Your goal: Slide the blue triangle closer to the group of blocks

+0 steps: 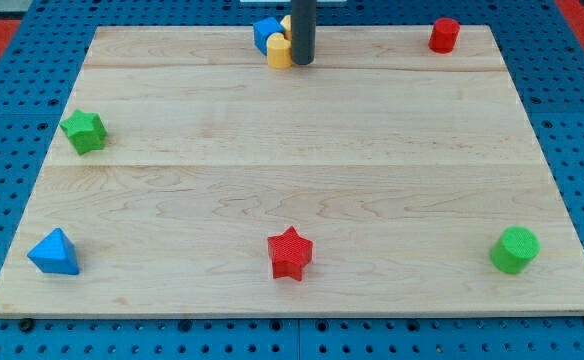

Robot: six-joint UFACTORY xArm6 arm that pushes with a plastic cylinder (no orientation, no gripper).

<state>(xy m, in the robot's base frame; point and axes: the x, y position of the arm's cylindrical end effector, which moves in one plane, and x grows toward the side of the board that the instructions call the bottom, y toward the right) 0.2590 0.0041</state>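
The blue triangle [54, 252] lies near the board's bottom left corner, alone. A small group sits at the view's top centre: a blue block [266, 33] and a yellow block [279, 51], with another yellow piece partly hidden behind the rod. My tip [302, 62] is at the top centre, touching or just right of the yellow block, far from the blue triangle.
A green star [84, 131] sits at the left edge. A red star [290, 253] is at bottom centre. A green cylinder [514, 249] is at bottom right. A red cylinder [444, 35] is at top right. The wooden board [302, 150] rests on a blue pegboard.
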